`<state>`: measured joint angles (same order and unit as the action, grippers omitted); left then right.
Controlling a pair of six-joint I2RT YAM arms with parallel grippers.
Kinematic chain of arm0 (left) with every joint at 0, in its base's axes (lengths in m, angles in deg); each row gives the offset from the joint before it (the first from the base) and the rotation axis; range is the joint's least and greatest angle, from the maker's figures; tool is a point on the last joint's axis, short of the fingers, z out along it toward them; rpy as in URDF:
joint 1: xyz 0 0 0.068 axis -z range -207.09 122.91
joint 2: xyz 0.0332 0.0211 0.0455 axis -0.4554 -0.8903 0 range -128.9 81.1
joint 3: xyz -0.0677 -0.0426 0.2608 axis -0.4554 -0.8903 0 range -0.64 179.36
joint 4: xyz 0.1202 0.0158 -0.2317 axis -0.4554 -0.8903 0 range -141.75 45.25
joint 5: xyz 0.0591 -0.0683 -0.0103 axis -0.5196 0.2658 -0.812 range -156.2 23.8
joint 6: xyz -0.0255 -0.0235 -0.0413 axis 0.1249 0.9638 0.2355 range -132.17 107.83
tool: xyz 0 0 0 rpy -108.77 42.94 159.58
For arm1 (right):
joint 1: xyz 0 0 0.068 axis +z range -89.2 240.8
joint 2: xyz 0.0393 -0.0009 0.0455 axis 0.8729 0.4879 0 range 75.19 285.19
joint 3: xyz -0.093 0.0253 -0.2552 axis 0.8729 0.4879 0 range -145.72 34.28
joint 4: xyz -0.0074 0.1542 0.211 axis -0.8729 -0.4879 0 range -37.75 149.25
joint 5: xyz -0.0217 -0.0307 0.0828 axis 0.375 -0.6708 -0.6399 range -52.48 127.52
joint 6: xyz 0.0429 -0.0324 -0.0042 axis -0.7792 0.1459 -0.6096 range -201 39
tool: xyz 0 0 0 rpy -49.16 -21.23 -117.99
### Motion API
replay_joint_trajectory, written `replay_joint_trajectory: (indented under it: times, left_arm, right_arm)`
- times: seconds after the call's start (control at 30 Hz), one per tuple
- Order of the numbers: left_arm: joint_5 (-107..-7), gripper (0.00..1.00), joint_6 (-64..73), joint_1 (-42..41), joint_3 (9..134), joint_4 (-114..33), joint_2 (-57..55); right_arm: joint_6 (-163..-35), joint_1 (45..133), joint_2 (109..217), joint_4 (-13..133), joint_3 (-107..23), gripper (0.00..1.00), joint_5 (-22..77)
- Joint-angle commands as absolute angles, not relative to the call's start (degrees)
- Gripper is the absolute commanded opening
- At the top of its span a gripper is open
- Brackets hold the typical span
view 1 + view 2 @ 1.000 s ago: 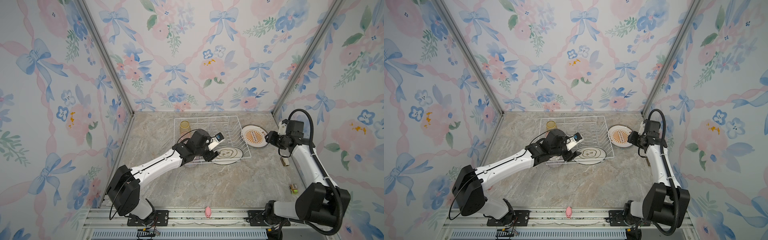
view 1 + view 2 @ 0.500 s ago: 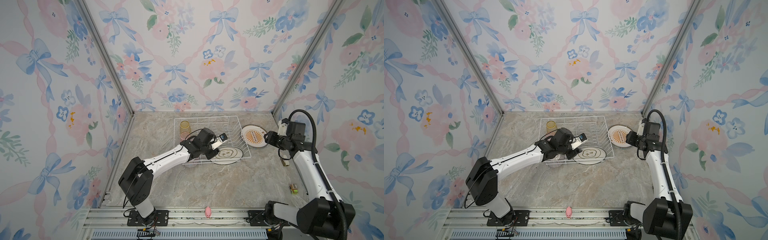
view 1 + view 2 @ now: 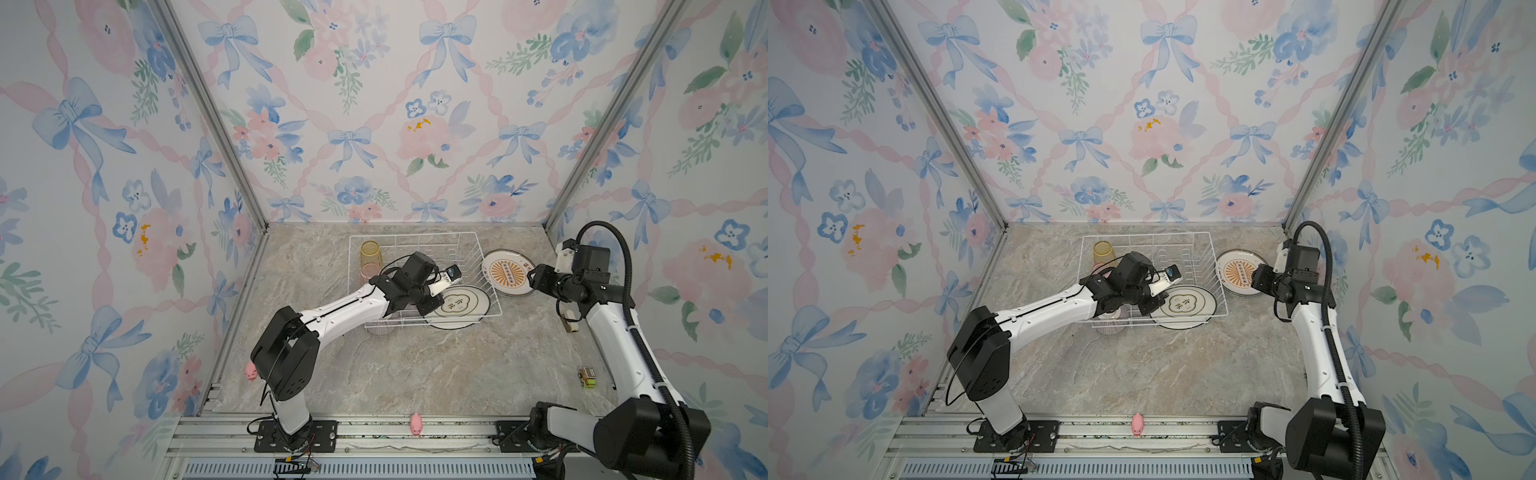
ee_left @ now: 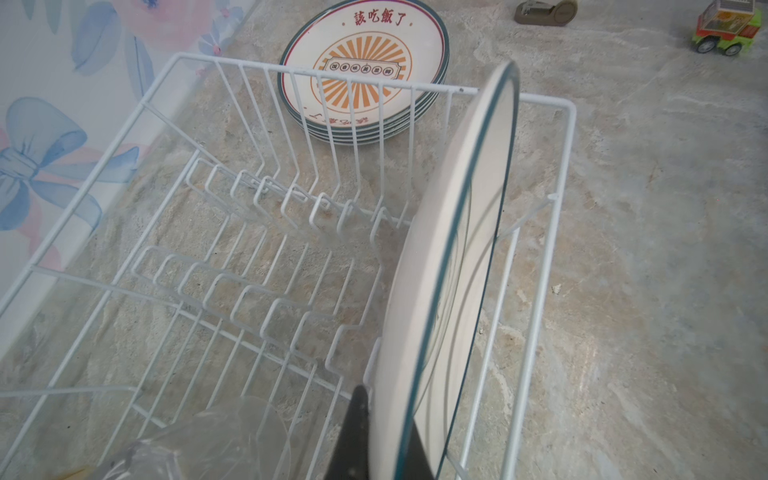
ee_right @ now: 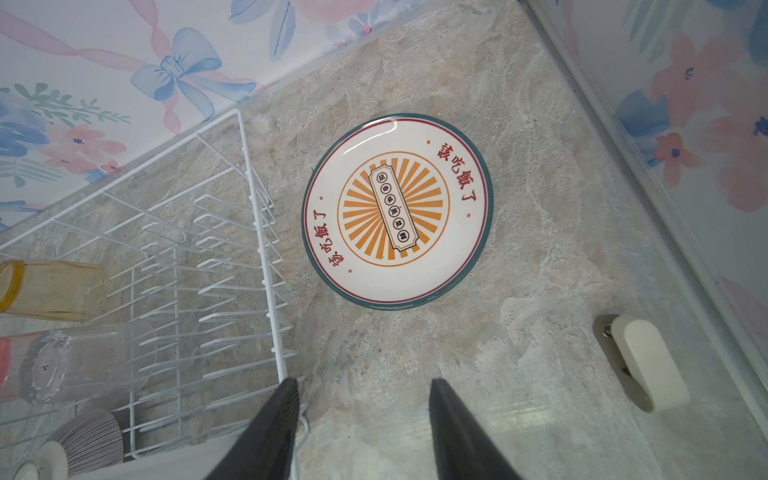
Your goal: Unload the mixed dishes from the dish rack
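The white wire dish rack (image 3: 415, 235) (image 3: 1142, 236) (image 4: 332, 77) (image 5: 257, 216) sits at the back of the table. A dark-rimmed white plate (image 3: 455, 305) (image 3: 1183, 305) (image 4: 449, 270) leans at its near right corner. My left gripper (image 3: 430, 305) (image 3: 1156, 305) (image 4: 386, 411) is shut on that plate's rim. Yellow (image 3: 370, 251) (image 5: 50, 289) and clear (image 5: 83, 361) tumblers and a striped bowl (image 3: 1111, 326) (image 5: 89, 440) lie at the rack's left end. A stack of plates (image 3: 509, 272) (image 3: 1241, 272) (image 5: 399, 212) rests right of the rack. My right gripper (image 3: 532, 276) (image 3: 1256, 278) (image 5: 361, 382) is open beside it, holding nothing.
A tape dispenser (image 3: 571, 324) (image 5: 644, 365) and a small toy car (image 3: 588, 376) (image 4: 727, 25) lie near the right wall. One pink pig toy (image 3: 415, 424) sits on the front rail, another (image 3: 250, 370) by the left arm's base.
My left gripper reached a little further right in the rack and closed from open onto the plate's rim. The right arm has barely moved.
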<state>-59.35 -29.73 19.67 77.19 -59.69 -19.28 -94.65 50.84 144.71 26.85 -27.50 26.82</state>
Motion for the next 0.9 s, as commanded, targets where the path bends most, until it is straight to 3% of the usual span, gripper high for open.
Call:
replay_joint_trajectory:
  times: [0.0, 0.57, 0.87]
  left_arm:
    - [-57.8, 0.00, -29.7, 19.7, 78.7, -61.5, -21.2]
    - [-61.0, 0.00, -26.8, 18.6, 83.6, -61.5, -17.7]
    - [-53.3, 0.00, -18.5, 12.6, 86.4, -62.4, -13.3]
  right_arm:
    - [-93.9, 51.3, 143.1, 26.2, -26.7, 0.53, 26.4]
    - [-94.4, 51.6, 142.8, 28.1, -26.4, 0.53, 24.4]
    - [-95.6, 51.6, 140.7, 33.0, -25.2, 0.53, 14.8]
